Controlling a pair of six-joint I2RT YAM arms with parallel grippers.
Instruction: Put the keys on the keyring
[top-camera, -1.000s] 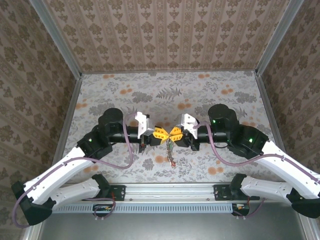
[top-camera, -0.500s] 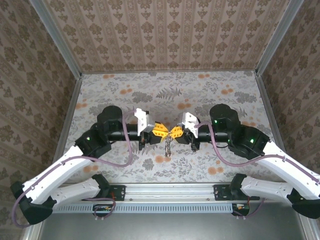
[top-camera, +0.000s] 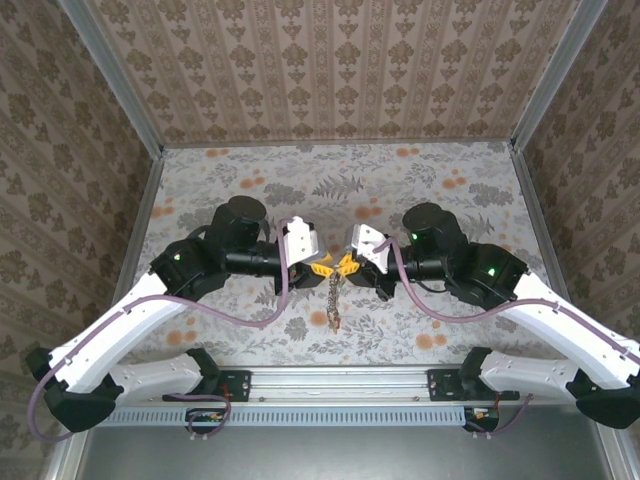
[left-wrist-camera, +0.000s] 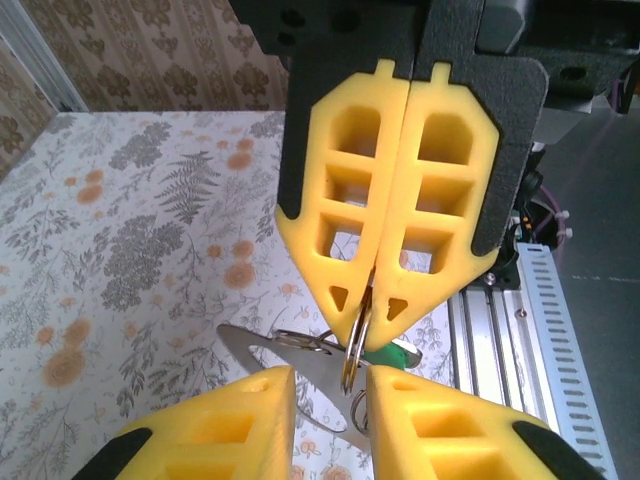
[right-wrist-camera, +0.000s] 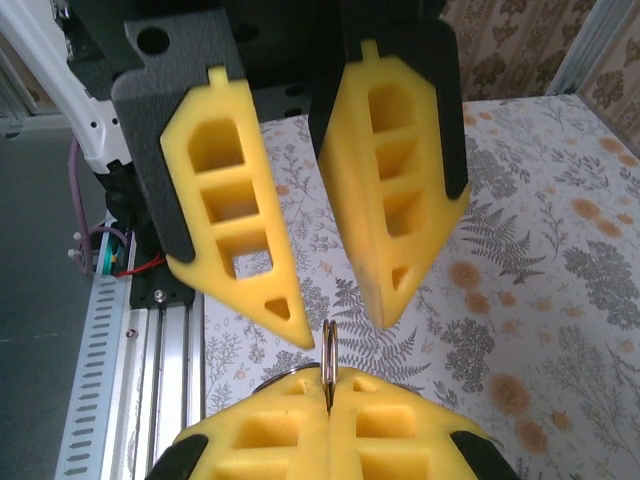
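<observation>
Floral-print table (top-camera: 470, 200), boxed in by brown damask walls (top-camera: 340, 70), lies beneath two arms that meet tip to tip above its middle. The right gripper (top-camera: 347, 265) has its yellow fingers (left-wrist-camera: 388, 262) pressed flat together, pinching the keyring (right-wrist-camera: 328, 358) edge-on between their tips. In the right wrist view the thin metal loop stands upright out of the seam. Opposite, the left gripper (top-camera: 321, 268) faces it with jaws parted a little, its fingers (right-wrist-camera: 225, 177) standing to either side of the ring's top and gripping nothing. The keys (top-camera: 335, 305) dangle from the ring in a short string below the two grippers, hanging toward the rail (top-camera: 340, 385) at the near edge. From the left wrist, a green key head (left-wrist-camera: 398, 352) and a flat silver blade (left-wrist-camera: 262, 350) show just under the pinched ring, above the flowered surface.
</observation>
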